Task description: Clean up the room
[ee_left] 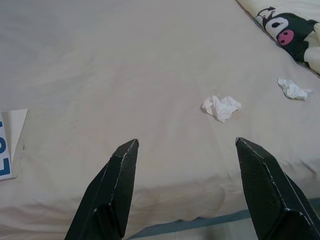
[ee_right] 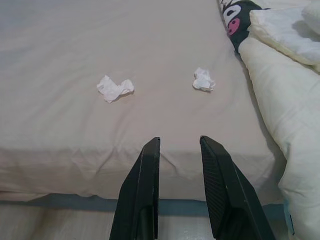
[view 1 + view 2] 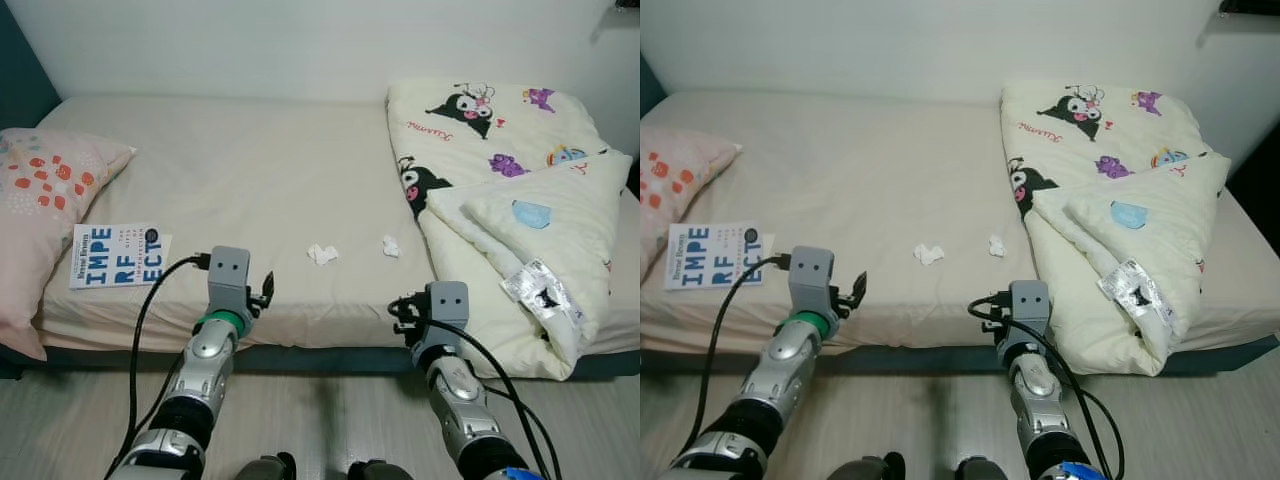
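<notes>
Two crumpled white tissues lie on the beige bed sheet (image 3: 250,170), one (image 3: 321,253) near the middle front and one (image 3: 390,245) close to the quilt. A book (image 3: 115,257) with blue letters lies flat at the bed's left front, beside a pink patterned pillow (image 3: 40,200). My left gripper (image 1: 186,142) hovers at the bed's front edge, open wide, with the nearer tissue (image 1: 221,107) ahead of it. My right gripper (image 2: 180,140) is also at the front edge, its fingers a narrow gap apart and empty, short of both tissues (image 2: 115,88) (image 2: 203,79).
A cream cartoon-print quilt (image 3: 500,190) is bunched over the bed's right side, with a silvery wrapper (image 3: 535,283) on its front fold. Wood floor (image 3: 330,420) lies between me and the bed. A white wall backs the bed.
</notes>
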### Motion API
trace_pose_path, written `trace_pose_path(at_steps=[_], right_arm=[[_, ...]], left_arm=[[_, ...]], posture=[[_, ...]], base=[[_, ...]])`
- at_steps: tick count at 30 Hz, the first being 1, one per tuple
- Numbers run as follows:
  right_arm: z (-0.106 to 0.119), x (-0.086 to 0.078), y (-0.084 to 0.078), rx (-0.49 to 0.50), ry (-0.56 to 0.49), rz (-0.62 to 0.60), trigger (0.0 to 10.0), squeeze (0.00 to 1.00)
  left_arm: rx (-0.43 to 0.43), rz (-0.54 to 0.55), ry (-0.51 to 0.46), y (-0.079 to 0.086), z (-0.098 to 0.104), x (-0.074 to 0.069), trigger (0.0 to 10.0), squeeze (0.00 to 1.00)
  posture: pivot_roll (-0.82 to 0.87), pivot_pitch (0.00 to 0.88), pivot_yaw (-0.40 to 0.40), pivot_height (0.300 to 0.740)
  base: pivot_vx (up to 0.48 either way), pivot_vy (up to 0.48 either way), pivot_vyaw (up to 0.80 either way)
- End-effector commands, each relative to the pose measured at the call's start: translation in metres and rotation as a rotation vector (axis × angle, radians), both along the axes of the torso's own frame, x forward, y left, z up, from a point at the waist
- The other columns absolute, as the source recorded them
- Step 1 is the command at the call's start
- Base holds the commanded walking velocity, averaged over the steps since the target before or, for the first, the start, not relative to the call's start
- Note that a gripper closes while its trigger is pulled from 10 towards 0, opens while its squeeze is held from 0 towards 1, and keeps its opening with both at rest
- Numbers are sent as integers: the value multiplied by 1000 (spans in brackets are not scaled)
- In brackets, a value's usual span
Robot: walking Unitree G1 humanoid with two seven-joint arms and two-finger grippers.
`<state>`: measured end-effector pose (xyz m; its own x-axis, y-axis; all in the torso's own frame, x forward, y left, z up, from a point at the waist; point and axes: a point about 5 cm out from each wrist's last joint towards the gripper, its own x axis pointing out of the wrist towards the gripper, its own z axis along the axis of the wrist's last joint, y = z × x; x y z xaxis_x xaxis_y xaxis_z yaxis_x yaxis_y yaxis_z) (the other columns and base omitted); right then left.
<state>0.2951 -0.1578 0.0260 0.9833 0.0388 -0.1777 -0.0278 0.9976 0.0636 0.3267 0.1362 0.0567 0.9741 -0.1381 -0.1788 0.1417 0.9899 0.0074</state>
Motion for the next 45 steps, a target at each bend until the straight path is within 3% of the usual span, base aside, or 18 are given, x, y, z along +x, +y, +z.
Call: trace_pose_path(at_steps=[1, 7, 12, 32, 39, 45], right_arm=[[-1, -3, -5, 18, -11, -29, 10000, 0], [5, -2, -4, 22, -59, -29, 10000, 0], [21, 2, -5, -13, -179, -24, 10000, 0], [11, -2, -4, -18, -110, 20, 10000, 0], [11, -1, -1, -64, -106, 65, 10000, 0], [9, -3, -4, -18, -90, 40, 10000, 0]], left_arm=[[14, -7, 14, 0, -4, -2, 10000, 0], [20, 6, 16, 3, -3, 1, 10000, 0], [16, 21, 8, 6, -3, 0, 10000, 0], [-4, 3, -24, -3, -1, -1, 10000, 0], [-15, 4, -35, -3, 1, -1, 10000, 0], [-19, 3, -41, -4, 3, 0, 10000, 0]], posture=[[-10, 25, 49, 740], [-4, 17, 44, 740], [-10, 4, 44, 740], [-23, 16, 37, 740], [-26, 20, 34, 740], [-23, 24, 30, 740]], base=[[0, 0, 0], [0, 0, 0], [0, 0, 0], [0, 0, 0], [364, 0, 457], [437, 0, 400]])
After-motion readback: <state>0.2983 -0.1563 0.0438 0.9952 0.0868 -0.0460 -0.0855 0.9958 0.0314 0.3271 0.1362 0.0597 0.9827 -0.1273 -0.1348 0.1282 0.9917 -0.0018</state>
